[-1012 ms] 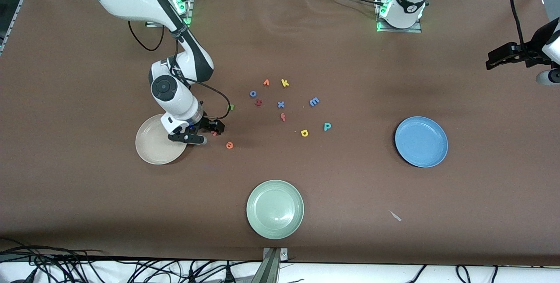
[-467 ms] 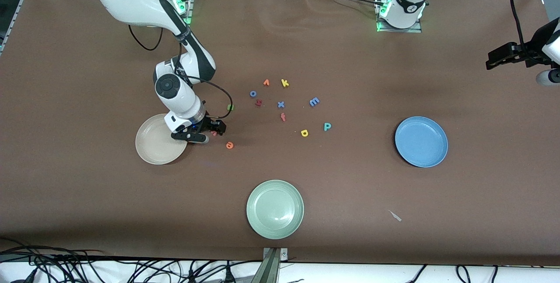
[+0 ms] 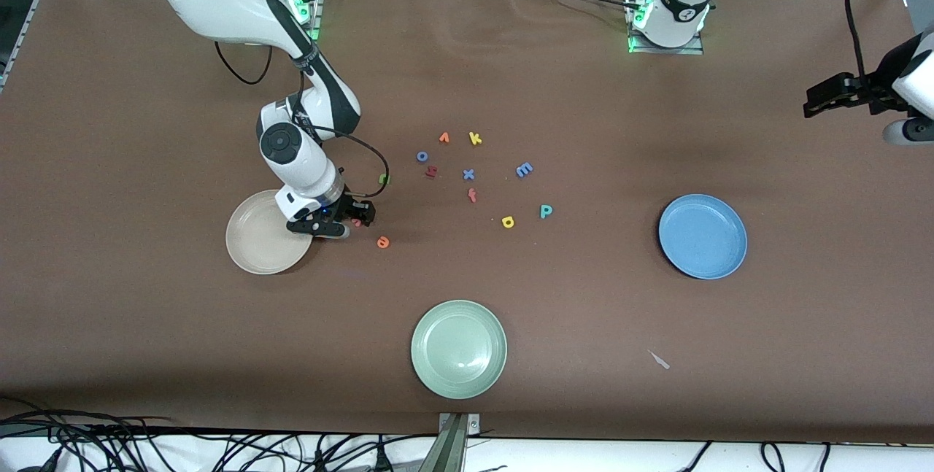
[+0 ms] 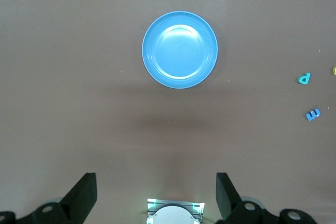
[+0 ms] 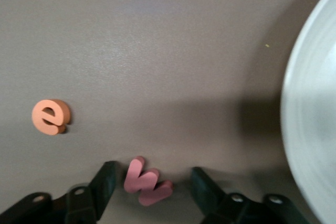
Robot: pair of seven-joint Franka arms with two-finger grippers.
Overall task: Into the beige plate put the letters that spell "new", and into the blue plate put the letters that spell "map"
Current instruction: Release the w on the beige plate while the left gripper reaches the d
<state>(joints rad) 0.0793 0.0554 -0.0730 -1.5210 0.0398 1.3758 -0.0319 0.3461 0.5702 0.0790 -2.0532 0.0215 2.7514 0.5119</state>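
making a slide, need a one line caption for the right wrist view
Right tool straddling the salmon-red w, orange e and beige plate nearby.

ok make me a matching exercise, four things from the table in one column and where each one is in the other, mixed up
Things
1. salmon-red w
2. orange e
3. teal p
4. pale green plate

Places
A. nearest the front camera of all the plates
B. between the fingers of the right hand, on the table
C. beside the yellow a, toward the blue plate
D. on the table beside the right hand, outside the beige plate

Pairs: 1-B, 2-D, 3-C, 4-A
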